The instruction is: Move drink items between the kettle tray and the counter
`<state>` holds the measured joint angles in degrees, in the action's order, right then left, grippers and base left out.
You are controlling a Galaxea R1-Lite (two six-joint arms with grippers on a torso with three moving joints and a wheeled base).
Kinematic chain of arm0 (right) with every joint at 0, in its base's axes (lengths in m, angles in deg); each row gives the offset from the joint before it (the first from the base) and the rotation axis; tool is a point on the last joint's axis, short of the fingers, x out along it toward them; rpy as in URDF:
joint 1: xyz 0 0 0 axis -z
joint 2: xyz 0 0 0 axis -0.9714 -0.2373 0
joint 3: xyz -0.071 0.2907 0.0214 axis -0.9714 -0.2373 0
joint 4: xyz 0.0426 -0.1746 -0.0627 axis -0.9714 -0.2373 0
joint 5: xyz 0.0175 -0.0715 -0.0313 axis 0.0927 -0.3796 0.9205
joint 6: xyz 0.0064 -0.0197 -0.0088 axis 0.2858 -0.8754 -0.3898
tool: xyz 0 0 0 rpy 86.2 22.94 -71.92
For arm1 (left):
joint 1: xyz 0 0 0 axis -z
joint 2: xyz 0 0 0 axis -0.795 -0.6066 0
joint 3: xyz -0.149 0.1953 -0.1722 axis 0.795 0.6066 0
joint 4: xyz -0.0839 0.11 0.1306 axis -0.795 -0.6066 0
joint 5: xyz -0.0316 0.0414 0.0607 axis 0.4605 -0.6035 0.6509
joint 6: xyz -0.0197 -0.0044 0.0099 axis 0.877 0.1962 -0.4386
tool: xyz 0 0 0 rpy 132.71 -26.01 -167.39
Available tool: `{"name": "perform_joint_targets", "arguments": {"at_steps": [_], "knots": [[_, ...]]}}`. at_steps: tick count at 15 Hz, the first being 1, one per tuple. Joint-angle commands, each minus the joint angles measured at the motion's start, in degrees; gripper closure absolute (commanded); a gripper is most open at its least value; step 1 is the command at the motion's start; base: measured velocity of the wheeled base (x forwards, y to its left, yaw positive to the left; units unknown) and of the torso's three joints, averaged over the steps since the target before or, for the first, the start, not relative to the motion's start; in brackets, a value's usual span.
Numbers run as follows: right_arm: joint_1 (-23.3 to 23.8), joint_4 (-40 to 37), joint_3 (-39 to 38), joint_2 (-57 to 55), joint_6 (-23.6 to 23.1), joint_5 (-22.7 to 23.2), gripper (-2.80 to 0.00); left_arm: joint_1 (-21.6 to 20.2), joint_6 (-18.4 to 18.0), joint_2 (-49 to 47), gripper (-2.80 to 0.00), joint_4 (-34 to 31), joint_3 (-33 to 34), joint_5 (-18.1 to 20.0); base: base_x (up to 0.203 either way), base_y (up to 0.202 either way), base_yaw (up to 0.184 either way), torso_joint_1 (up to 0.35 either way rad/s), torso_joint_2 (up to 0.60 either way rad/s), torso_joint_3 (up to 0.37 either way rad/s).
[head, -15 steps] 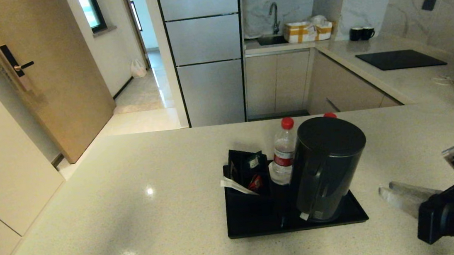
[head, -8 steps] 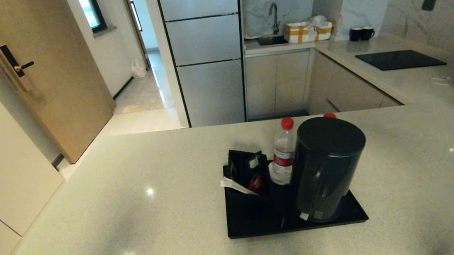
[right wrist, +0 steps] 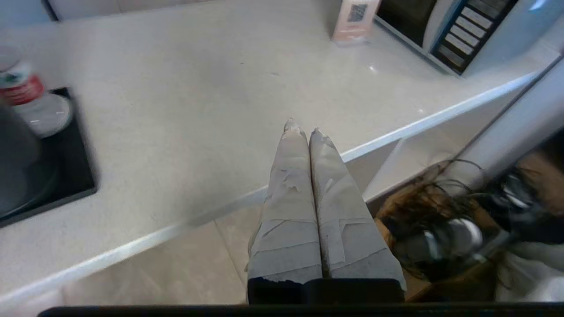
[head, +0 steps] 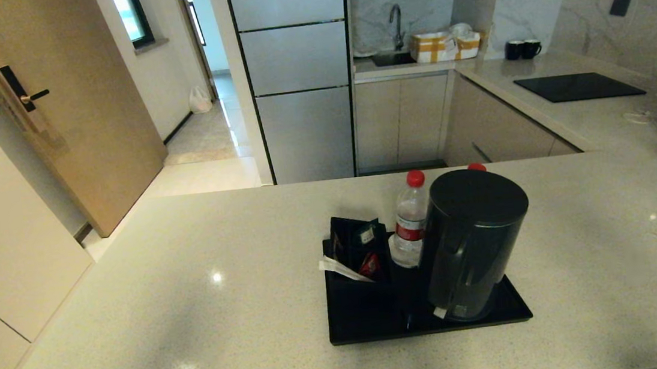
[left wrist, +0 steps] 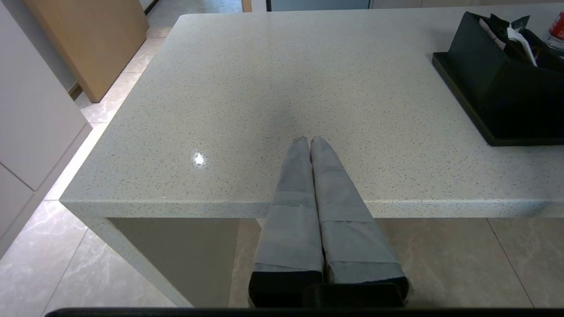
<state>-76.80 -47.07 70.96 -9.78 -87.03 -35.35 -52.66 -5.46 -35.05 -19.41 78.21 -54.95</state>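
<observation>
This is a home kitchen: a tall fridge (head: 294, 73), a sink (head: 391, 58) with tap, a black cooktop (head: 579, 87), and probably a microwave (right wrist: 445, 31).

Even, fairly bright indoor light fills the head view, with daylight coming from the narrow dark-framed window (head: 130, 14) at the upper left and two small white ceiling-light glints on the wide, glossy, speckled beige stone counter (head: 196, 318) at the lower left. A soft grey shadow lies across that counter left of the flat black rectangular tray (head: 372, 325), and the tall dark grey cylindrical kettle (head: 470, 243) shows a dull sheen, while straight lines bow outward towards the frame edges. The left wrist view is sharp with one glint at centre left, whereas the right wrist view is smeared by motion blur, worst at its left edge and lower right.
</observation>
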Motion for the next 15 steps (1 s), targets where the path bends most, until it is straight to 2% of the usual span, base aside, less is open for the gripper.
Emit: {"name": "perform_joint_targets", "arguments": {"at_steps": [1,3,4,5,8,9,11,15], "knots": [[0.6,-2.1,-1.3,11.7,0.0,4.1,0.00,-0.1,0.0,0.0,0.00,0.0,0.0,0.0,0.000,0.000,0.000,0.000,0.00,0.000],[0.7,-0.9,-5.4,14.2,2.3,11.4,0.00,0.0,0.0,0.0,0.00,0.0,0.0,0.0,0.000,0.000,0.000,0.000,0.00,0.000],[0.7,2.6,-9.1,14.0,2.1,16.3,0.00,0.0,0.0,0.0,0.00,0.0,0.0,0.0,0.000,0.000,0.000,0.000,0.00,0.000],[0.7,7.9,-13.9,14.0,1.2,20.1,0.00,0.0,0.0,0.0,0.00,0.0,0.0,0.0,0.000,0.000,0.000,0.000,0.00,0.000],[0.7,24.6,-30.4,13.9,-4.4,27.6,0.00,0.0,0.0,0.0,0.00,0.0,0.0,0.0,0.000,0.000,0.000,0.000,0.00,0.000],[0.7,26.3,-32.8,13.9,-4.1,29.7,0.00,0.0,0.0,0.0,0.00,0.0,0.0,0.0,0.000,0.000,0.000,0.000,0.00,0.000],[0.7,27.2,-32.4,13.9,-0.2,31.9,0.00,0.0,0.0,0.0,0.00,0.0,0.0,0.0,0.000,0.000,0.000,0.000,0.00,0.000],[0.7,26.9,-32.5,13.8,-0.1,32.0,0.00,0.0,0.0,0.0,0.00,0.0,0.0,0.0,0.000,0.000,0.000,0.000,0.00,0.000]]}}
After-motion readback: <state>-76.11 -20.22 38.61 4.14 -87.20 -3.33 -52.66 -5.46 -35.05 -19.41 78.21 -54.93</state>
